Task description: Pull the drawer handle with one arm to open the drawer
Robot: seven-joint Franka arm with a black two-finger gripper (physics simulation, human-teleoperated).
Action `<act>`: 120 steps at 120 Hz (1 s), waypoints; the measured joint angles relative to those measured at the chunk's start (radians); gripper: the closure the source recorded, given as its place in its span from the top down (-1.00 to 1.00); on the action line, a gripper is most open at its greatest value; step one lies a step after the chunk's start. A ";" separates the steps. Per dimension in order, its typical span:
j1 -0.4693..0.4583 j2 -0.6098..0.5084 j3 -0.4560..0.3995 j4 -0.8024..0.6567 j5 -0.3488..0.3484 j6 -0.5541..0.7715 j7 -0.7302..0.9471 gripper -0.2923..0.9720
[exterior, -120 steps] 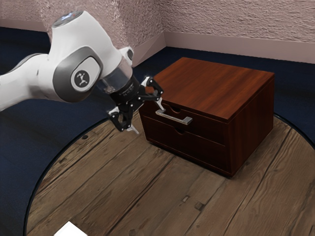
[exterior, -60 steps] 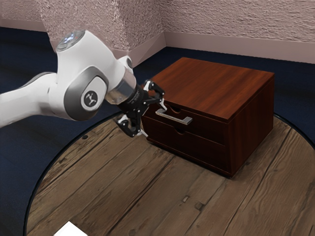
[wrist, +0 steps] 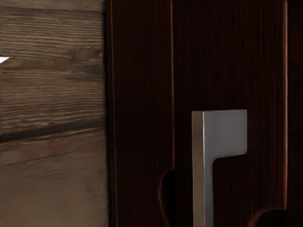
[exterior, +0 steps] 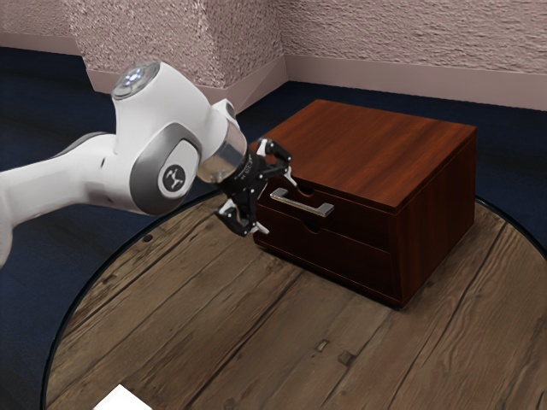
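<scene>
A dark wooden cabinet (exterior: 376,154) with two drawers stands on the round plank table (exterior: 214,333). The upper drawer front (exterior: 350,218) sits flush with the cabinet and carries a silver bar handle (exterior: 301,203). My black gripper (exterior: 272,199) is open just off the end of the handle nearest the exterior view's left. One finger stands above that end and the other below it, neither touching it. In the wrist view the handle (wrist: 208,165) lies close ahead against the drawer front (wrist: 142,94).
A small white object (exterior: 120,399) lies at the table's near edge, at the exterior view's lower left. Dark blue floor (exterior: 51,102) and textured pink walls surround the table. Bare planks (wrist: 47,118) lie beside the cabinet.
My hand has moved toward the exterior view's right, from clear of the cabinet up to the handle's end. The fingers stay apart and the drawer has not moved.
</scene>
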 joint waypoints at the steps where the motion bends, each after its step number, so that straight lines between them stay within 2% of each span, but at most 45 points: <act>1: 0.000 0.000 0.000 0.000 0.000 0.000 -0.001 0.54; 68: -0.010 0.017 -0.012 -0.043 -0.004 0.054 -0.033 0.49; 90: -0.020 0.002 -0.011 -0.050 -0.005 0.056 -0.040 0.18; 120: -0.024 -0.050 -0.006 -0.092 -0.002 0.050 -0.044 -0.41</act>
